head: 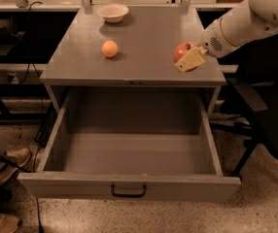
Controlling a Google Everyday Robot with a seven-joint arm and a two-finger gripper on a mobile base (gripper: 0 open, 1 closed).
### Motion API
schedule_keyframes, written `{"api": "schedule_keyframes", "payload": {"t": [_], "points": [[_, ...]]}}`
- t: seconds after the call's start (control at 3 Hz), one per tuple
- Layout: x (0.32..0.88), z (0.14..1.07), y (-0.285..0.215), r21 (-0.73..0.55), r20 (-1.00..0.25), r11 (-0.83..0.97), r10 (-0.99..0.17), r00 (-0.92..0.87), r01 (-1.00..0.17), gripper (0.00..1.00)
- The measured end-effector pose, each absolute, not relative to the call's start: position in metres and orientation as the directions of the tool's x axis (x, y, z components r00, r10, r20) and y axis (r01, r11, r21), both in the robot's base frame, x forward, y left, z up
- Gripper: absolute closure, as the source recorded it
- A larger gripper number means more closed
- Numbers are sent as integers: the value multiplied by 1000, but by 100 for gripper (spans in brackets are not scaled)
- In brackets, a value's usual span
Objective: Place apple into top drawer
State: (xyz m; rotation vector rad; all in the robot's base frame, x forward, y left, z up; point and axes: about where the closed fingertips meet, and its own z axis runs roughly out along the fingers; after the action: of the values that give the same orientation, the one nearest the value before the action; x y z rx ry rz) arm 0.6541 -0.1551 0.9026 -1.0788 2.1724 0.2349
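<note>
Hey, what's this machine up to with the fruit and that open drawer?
A white robot arm has its gripper shut on the apple, at the front right corner of the cabinet top. Just below, the top drawer is pulled wide open and holds nothing, so the apple has not gone in yet. A small orange fruit and a bowl sit further back on the top, away from the arm. Whether the apple is lifted clear of the surface, I cannot tell.
</note>
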Motion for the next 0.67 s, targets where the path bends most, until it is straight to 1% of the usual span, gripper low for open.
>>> {"api": "schedule_keyframes", "payload": {"t": [0.33, 0.67], "points": [[654, 902, -155, -135, -653, 638, -633, -417, -758, 100], [632, 883, -153, -111, -636, 636, -636, -437, -764, 100]]}}
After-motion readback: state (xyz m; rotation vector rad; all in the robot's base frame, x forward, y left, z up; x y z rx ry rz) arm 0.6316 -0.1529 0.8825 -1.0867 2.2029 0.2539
